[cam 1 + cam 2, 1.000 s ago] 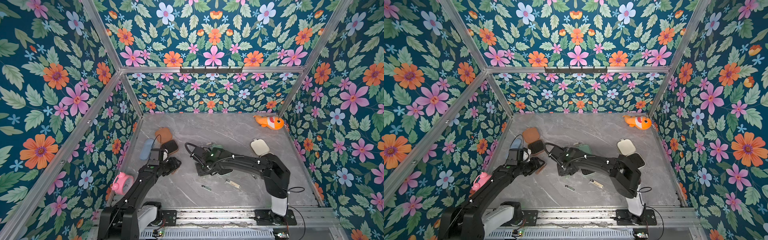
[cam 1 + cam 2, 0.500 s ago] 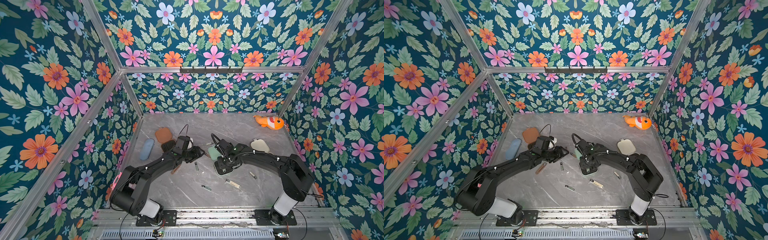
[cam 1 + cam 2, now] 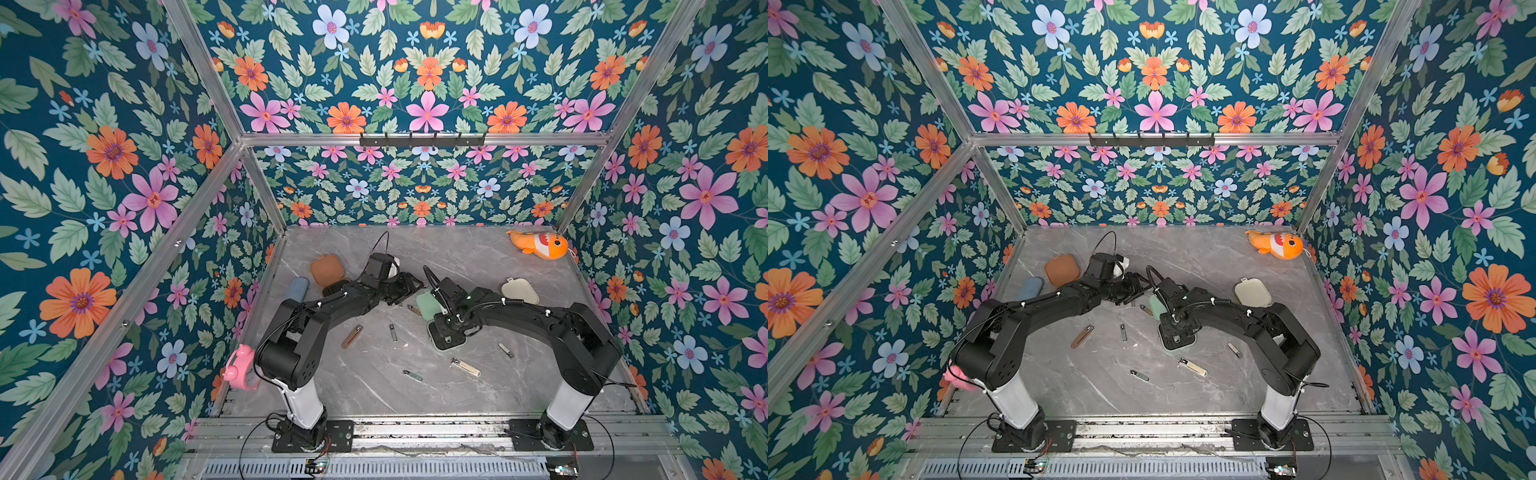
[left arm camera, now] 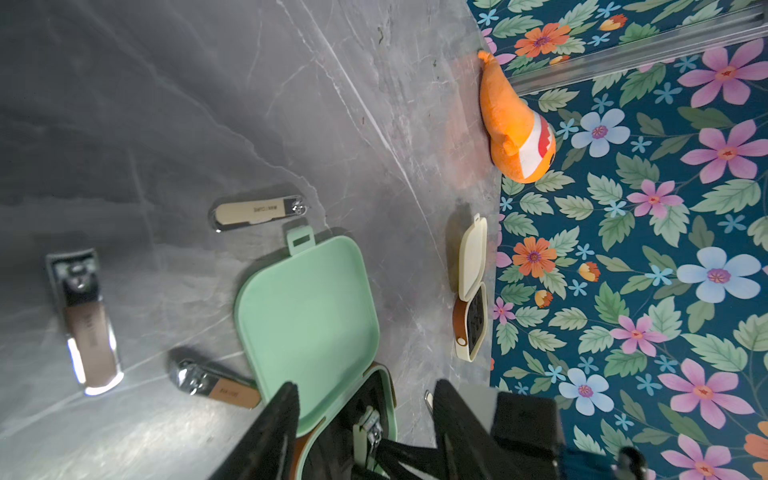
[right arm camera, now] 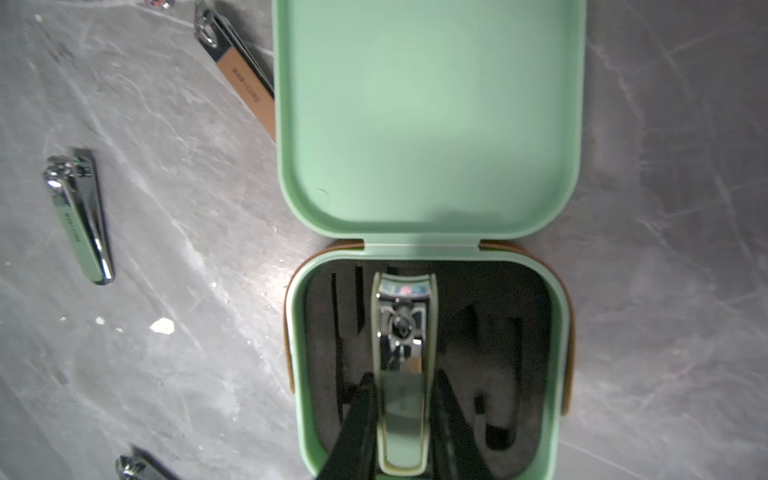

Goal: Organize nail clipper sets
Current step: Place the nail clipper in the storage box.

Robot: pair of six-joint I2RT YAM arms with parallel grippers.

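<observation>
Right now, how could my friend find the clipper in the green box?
Find the open green case in the middle of the grey table. The clipper lies in its black tray, pinched by the right gripper. The other clippers lie loose on the table; this one is inside and held.

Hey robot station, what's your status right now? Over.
Copy: right gripper shut on green clipper in mint case tray; left gripper open beside the lid; loose clippers nearby, none blocking.
</observation>
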